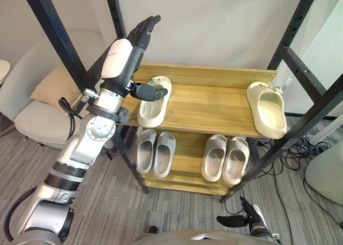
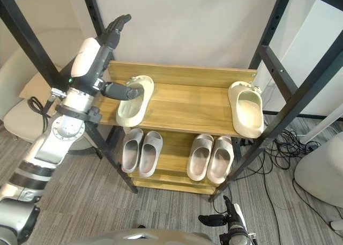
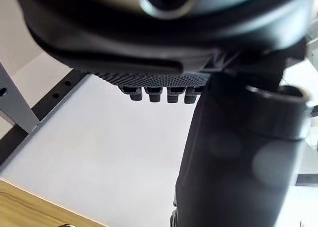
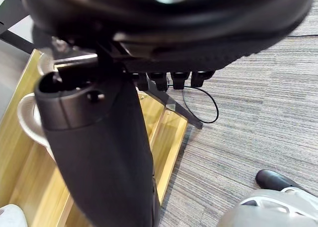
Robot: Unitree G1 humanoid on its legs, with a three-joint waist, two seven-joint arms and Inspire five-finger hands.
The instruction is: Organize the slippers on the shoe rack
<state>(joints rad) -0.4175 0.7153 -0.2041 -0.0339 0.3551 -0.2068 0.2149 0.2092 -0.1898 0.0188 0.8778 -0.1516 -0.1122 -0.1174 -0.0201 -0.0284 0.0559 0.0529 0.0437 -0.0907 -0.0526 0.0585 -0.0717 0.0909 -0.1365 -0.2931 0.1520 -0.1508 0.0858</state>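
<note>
I'm holding my left hand (image 1: 134, 41), fingers straight & open, by the cream slipper (image 1: 155, 103) at 9 o'clock on the top shelf (image 1: 209, 108). Its mate (image 1: 266, 108) is lying well apart at 3. Next, prob.: gripping one & pairing them. My right hand (image 1: 244, 219) is hanging low, relaxed.

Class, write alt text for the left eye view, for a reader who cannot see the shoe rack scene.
The robot's left hand, fingers straight, has its thumb at one cream slipper on the left of a wooden shoe rack's top shelf; a second slipper lies far right. A grey pair and a beige pair sit on the lower shelf.
</note>
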